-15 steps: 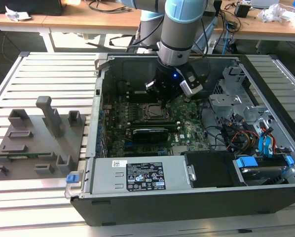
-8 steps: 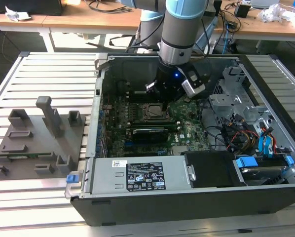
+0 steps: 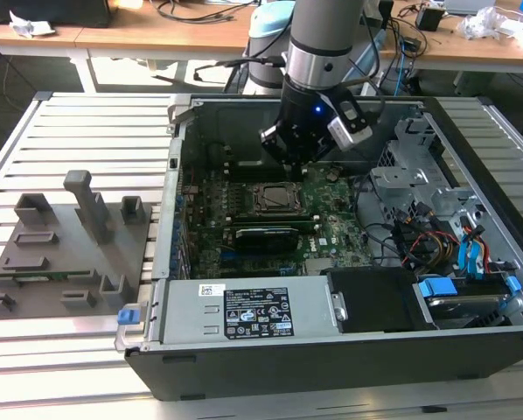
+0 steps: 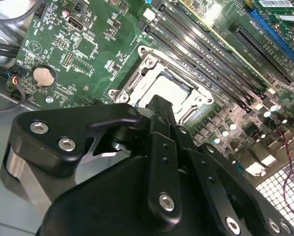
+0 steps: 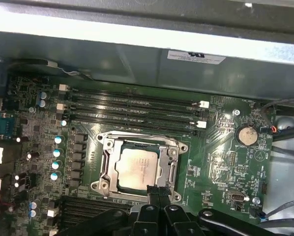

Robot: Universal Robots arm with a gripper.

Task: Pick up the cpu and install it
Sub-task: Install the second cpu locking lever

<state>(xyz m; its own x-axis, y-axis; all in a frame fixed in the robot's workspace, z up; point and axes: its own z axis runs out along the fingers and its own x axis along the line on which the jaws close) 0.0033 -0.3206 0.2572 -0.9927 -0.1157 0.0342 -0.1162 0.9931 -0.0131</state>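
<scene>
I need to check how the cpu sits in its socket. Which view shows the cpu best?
The first wrist view: the cpu lies in plain sight inside the socket frame, almost its whole shiny top visible. In the second wrist view the gripper covers part of the cpu. In the exterior view the cpu is small, just below the gripper.

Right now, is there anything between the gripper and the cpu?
Nothing visible does. The cpu lies in the socket on the motherboard, top uncovered, and the gripper is at its edge.

the cpu (image 5: 138, 167) sits in the motherboard socket (image 5: 103, 162) inside the computer case (image 3: 244, 367); fixture blocks (image 3: 91, 206) lie to the exterior view's left.
</scene>
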